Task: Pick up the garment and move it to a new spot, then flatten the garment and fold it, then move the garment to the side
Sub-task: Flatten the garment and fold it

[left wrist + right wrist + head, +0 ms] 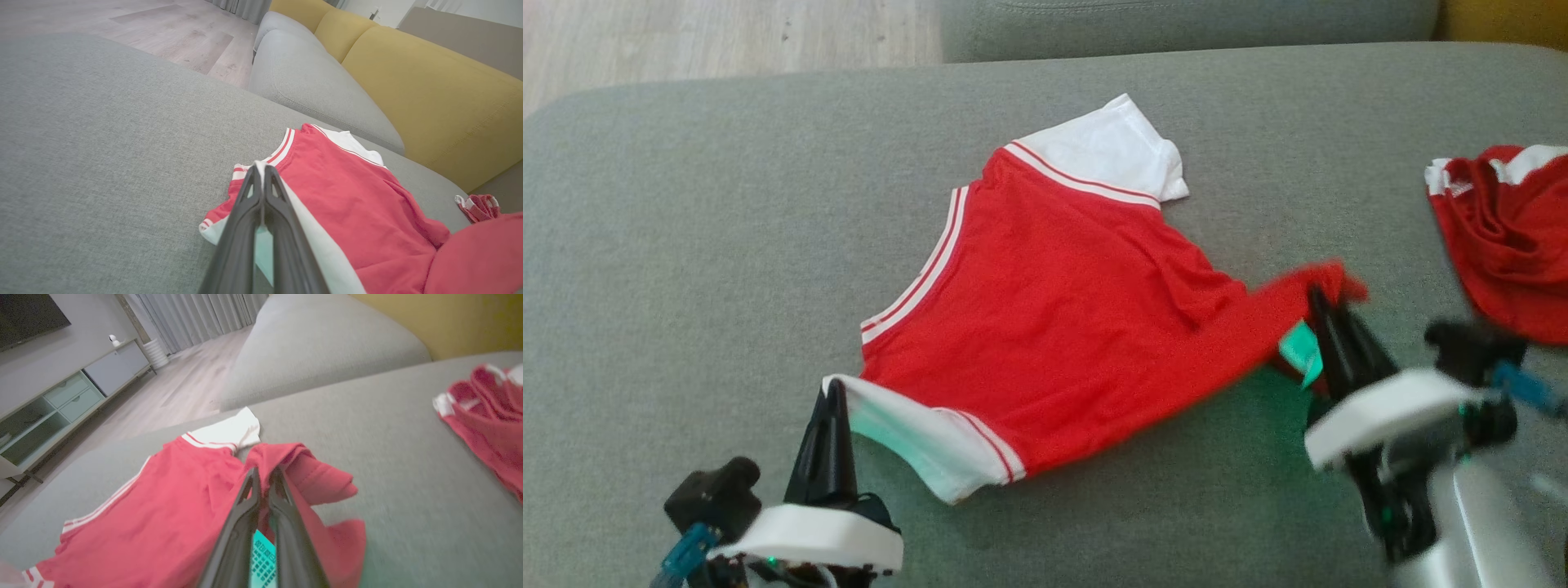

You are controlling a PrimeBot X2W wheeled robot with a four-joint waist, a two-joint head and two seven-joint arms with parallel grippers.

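The garment (1062, 310) is a red T-shirt with white sleeves and white-striped trim, spread across the grey sofa cushion (686, 245). My left gripper (833, 392) is shut on the near white sleeve at the lower left; in the left wrist view the left gripper (261, 169) pinches that sleeve's edge, the garment (351, 196) stretching away beyond. My right gripper (1319, 298) is shut on the red hem corner at the right, held slightly off the cushion. In the right wrist view the right gripper (263, 473) has red cloth of the garment (171, 498) bunched around its tips.
A second red-and-white piece of clothing (1511, 237) lies crumpled at the cushion's right edge. A grey seat cushion (318, 81) and a yellow sofa back (429, 94) lie beyond. Wooden floor (686, 41) runs past the far left edge; a TV cabinet (61, 404) stands across the room.
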